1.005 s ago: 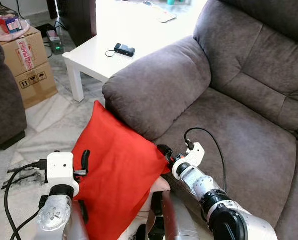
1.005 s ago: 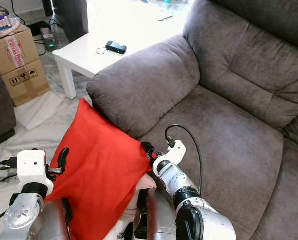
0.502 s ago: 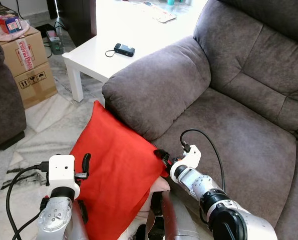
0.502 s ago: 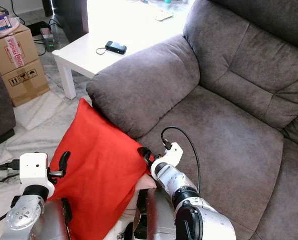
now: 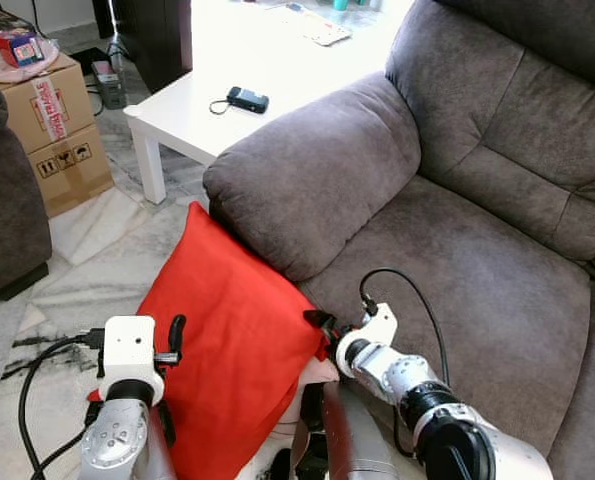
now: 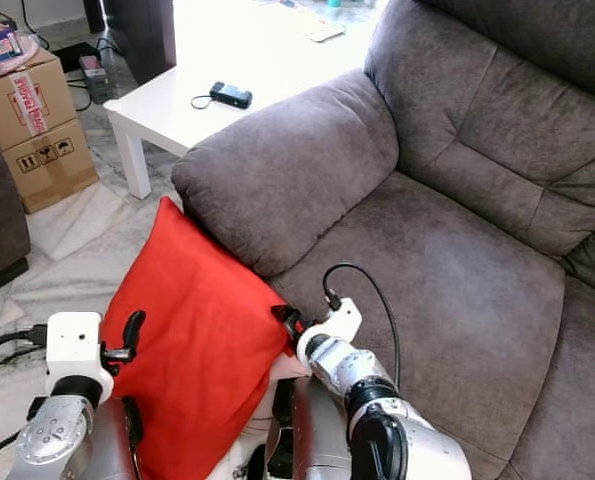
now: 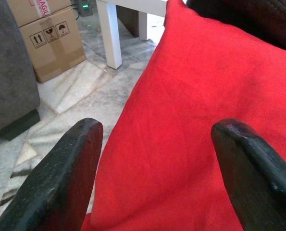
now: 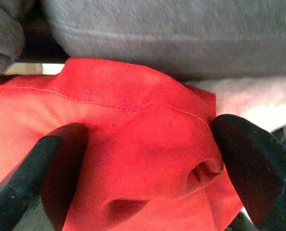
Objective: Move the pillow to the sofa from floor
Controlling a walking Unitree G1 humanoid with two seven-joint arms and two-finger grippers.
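Pillow (image 5: 232, 350) leans on sofa (image 5: 447, 260) arm, lower centre of frame, left gripper (image 7: 155, 168) and right gripper (image 8: 143, 159) spread wide at its edges; thin corner fabric may slip out on closing.

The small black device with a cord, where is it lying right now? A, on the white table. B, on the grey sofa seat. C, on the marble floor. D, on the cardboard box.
A: the small black device with a cord lies on the white table, behind the grey sofa's armrest.
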